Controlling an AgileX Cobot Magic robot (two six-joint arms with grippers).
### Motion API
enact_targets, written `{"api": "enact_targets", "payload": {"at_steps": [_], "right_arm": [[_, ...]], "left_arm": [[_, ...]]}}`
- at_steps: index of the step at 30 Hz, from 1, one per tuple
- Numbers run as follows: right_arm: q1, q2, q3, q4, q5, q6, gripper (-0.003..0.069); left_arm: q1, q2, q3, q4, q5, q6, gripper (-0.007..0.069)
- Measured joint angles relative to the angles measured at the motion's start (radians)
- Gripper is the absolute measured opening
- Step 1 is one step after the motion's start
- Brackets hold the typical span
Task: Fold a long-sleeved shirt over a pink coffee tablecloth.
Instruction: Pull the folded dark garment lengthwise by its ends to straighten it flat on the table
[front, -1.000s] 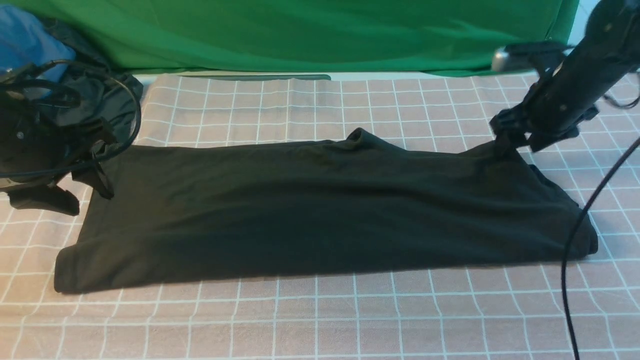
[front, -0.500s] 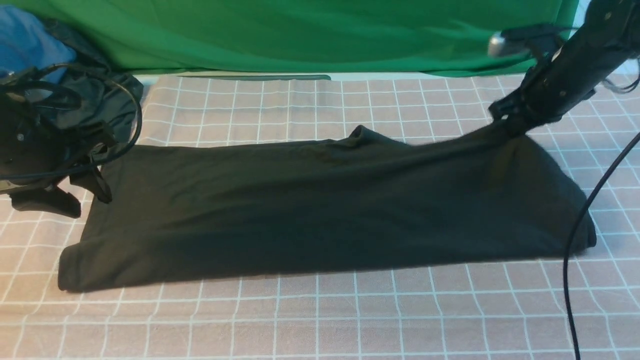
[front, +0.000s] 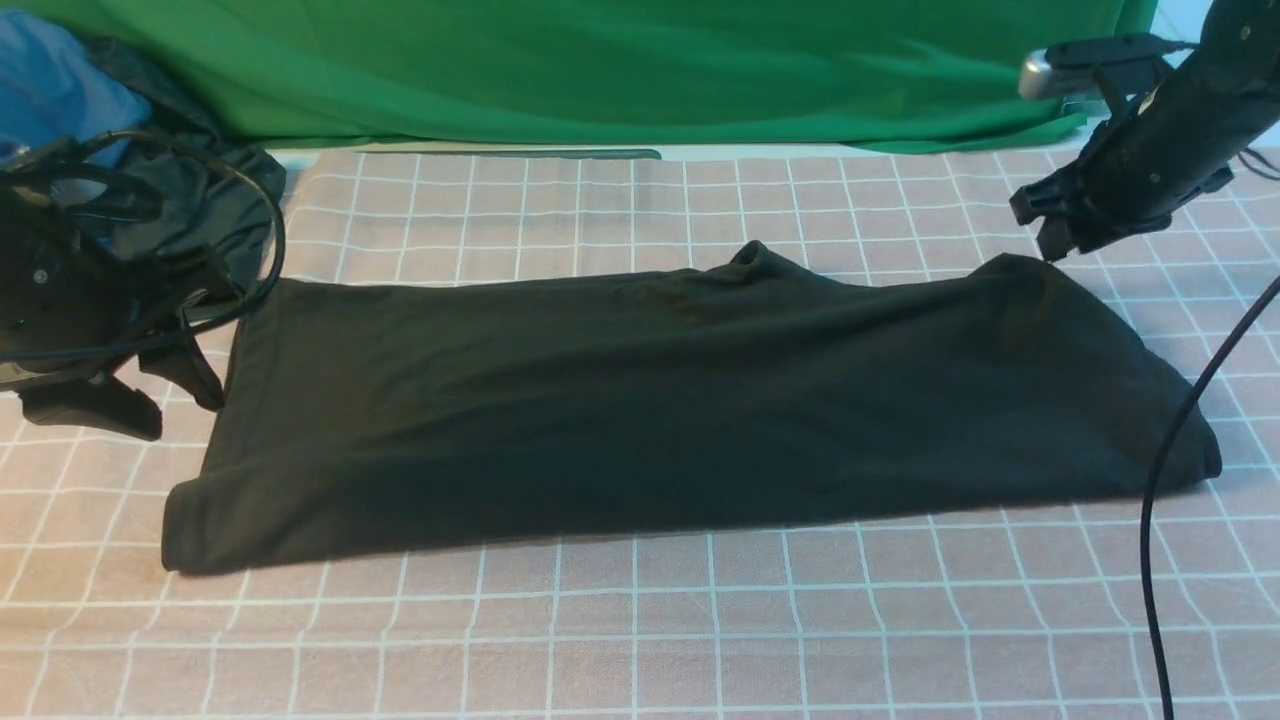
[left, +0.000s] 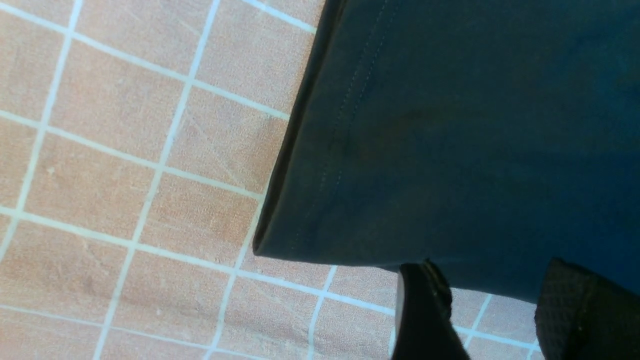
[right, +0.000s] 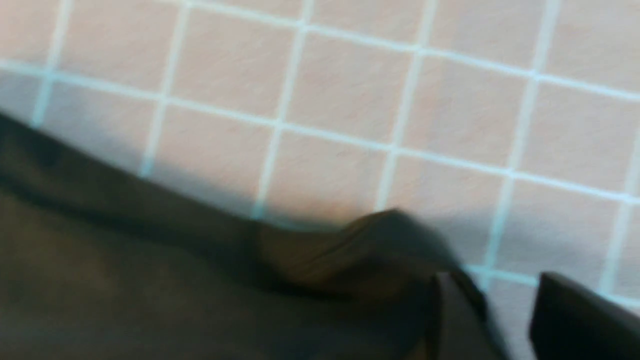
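Observation:
The long-sleeved shirt (front: 690, 400) lies as a long black band across the pink coffee tablecloth (front: 640, 620), with no print showing. My left gripper (front: 150, 400) hovers at the shirt's left end. In the left wrist view the left gripper (left: 492, 280) is open, its jaws apart over bare cloth just off the hem corner of the shirt (left: 450, 125). My right gripper (front: 1050, 235) hangs just above the shirt's far right corner. In the blurred right wrist view the right gripper (right: 500, 295) stands open beside a raised peak of the shirt (right: 150, 280), with only checked cloth between its jaws.
A green cloth (front: 600, 70) hangs along the back. A blue garment (front: 50, 80) and a dark garment (front: 220, 200) are heaped at the back left behind my left arm. A black cable (front: 1160, 480) hangs down at the right front.
My right gripper pinched the shirt's far right corner, dragged it back and to the right, then let go and lifted. The whole shirt slid right. The left arm stayed put.

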Motion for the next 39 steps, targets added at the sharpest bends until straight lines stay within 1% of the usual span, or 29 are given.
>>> {"api": "enact_targets", "payload": {"at_steps": [1, 3, 4, 6, 7, 8, 9, 10, 14, 18, 24, 28, 31, 33, 35, 36, 39], "right_arm": [[0.001, 0.001, -0.028, 0.009, 0.025, 0.041, 0.0326], [0.01, 0.001, -0.063, 0.056, 0.062, 0.035, 0.0314], [0.023, 0.001, -0.078, 0.098, 0.076, 0.005, 0.0285], [0.067, 0.001, -0.092, 0.195, 0.103, -0.127, 0.0173], [0.09, 0.002, -0.095, 0.22, 0.103, -0.158, 0.0125], [0.115, 0.003, -0.096, 0.239, 0.1, -0.19, 0.0096], [0.158, 0.008, -0.096, 0.262, 0.086, -0.231, 0.0051], [0.188, 0.013, -0.097, 0.272, 0.076, -0.245, 0.0042], [0.272, 0.056, -0.097, 0.289, 0.01, -0.284, 0.0036], [0.324, 0.11, -0.097, 0.289, -0.057, -0.321, 0.0036], [0.343, 0.173, -0.097, 0.289, -0.209, -0.326, 0.0036], [0.338, 0.189, -0.097, 0.281, -0.334, -0.325, 0.0036], [0.319, 0.189, -0.098, 0.279, -0.374, -0.318, 0.0036], [0.301, 0.185, -0.105, 0.277, -0.354, -0.314, 0.0036], [0.279, 0.173, -0.126, 0.263, -0.291, -0.313, 0.0036], [0.267, 0.161, -0.142, 0.247, -0.234, -0.311, 0.0036], [0.218, 0.084, -0.207, 0.21, 0.016, -0.286, 0.0038]], "left_arm": [[0.0, 0.0, 0.0, 0.0, 0.0, 0.0, 0.0333], [0.0, 0.0, 0.0, 0.0, 0.0, 0.0, 0.0333], [0.0, 0.0, 0.0, 0.0, 0.0, 0.0, 0.0333], [0.0, 0.0, 0.0, -0.001, 0.0, 0.0, 0.0333], [0.0, 0.0, 0.0, -0.001, 0.0, 0.0, 0.0333], [0.0, 0.0, 0.0, -0.001, 0.0, 0.0, 0.0333], [0.0, 0.0, 0.0, -0.001, 0.0, 0.0, 0.0333], [0.0, 0.0, 0.0, -0.001, 0.0, 0.0, 0.0333], [0.0, 0.0, 0.0, -0.001, 0.0, 0.0, 0.0333], [0.0, 0.0, 0.0, -0.001, 0.0, 0.0, 0.0333], [0.0, 0.0, 0.0, -0.001, 0.0, 0.0, 0.0333], [0.0, 0.0, 0.0, -0.001, 0.0, 0.0, 0.0333], [0.0, 0.0, 0.0, -0.001, 0.001, -0.002, 0.0333], [0.0, 0.0, 0.0, -0.001, 0.002, -0.013, 0.0333], [0.0, 0.0, 0.0, -0.001, 0.004, -0.017, 0.0333], [0.0, 0.0, 0.0, -0.001, 0.011, -0.017, 0.0333], [0.0, 0.0, 0.0, -0.001, 0.037, -0.019, 0.0333]]}}
